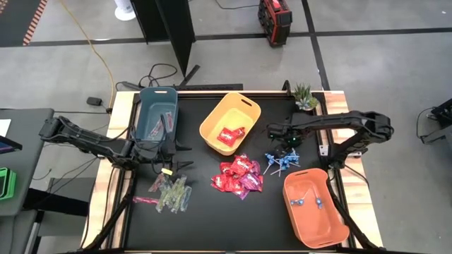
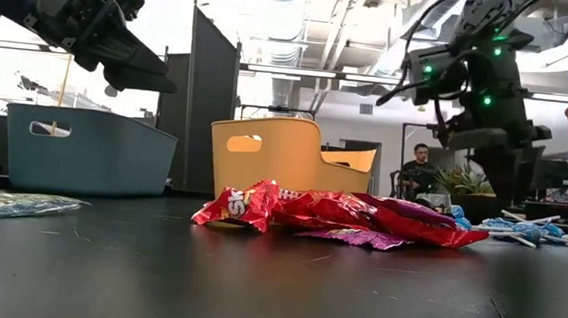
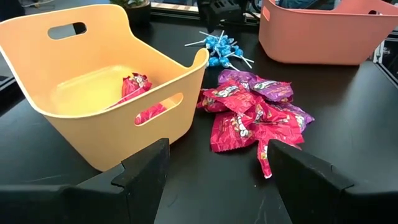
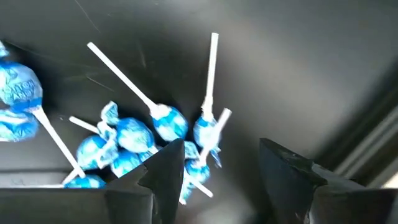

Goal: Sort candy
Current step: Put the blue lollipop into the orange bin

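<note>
Meanwhile, the right gripper hangs spread and empty over the lollipops – beside their orange bin; the left gripper, wide and empty, waits between stick packets and red packets.

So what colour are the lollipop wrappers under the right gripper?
Blue with white print, on white sticks: the lollipops, clearest in the right wrist view.
</note>
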